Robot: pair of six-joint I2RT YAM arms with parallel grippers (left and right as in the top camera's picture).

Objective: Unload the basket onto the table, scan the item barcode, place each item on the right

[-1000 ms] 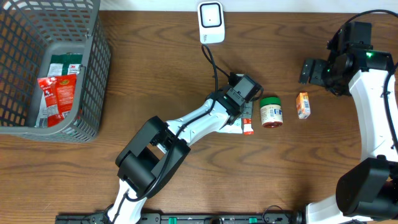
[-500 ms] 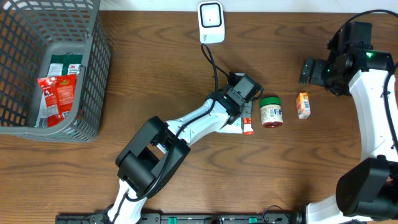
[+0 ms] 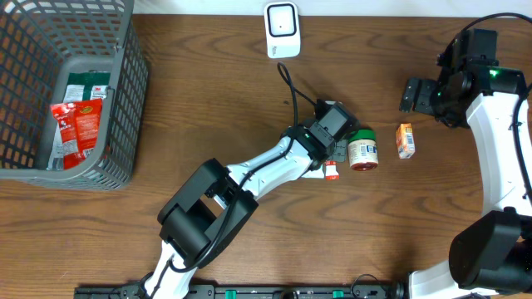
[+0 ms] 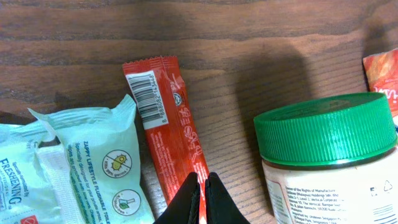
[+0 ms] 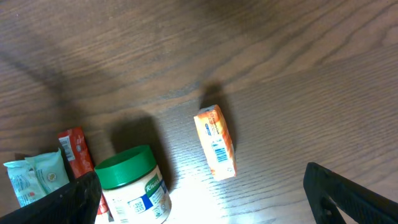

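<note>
A red sachet with a white barcode near its top lies flat on the table; only its end shows in the overhead view. My left gripper is shut with nothing between its fingers, its tips over the sachet's lower half. The white scanner stands at the table's far edge. My right gripper is open and raised at the right, with an orange box on the table below and a little nearer than its spread fingers.
A green-lidded jar lies right beside the left gripper, also seen close by in the left wrist view. A pale green wipes pack lies left of the sachet. The orange box sits right of the jar. A grey basket with packets fills the left.
My left arm has shifted a little to the right and nearer, closer to the jar. The right arm has not moved.
</note>
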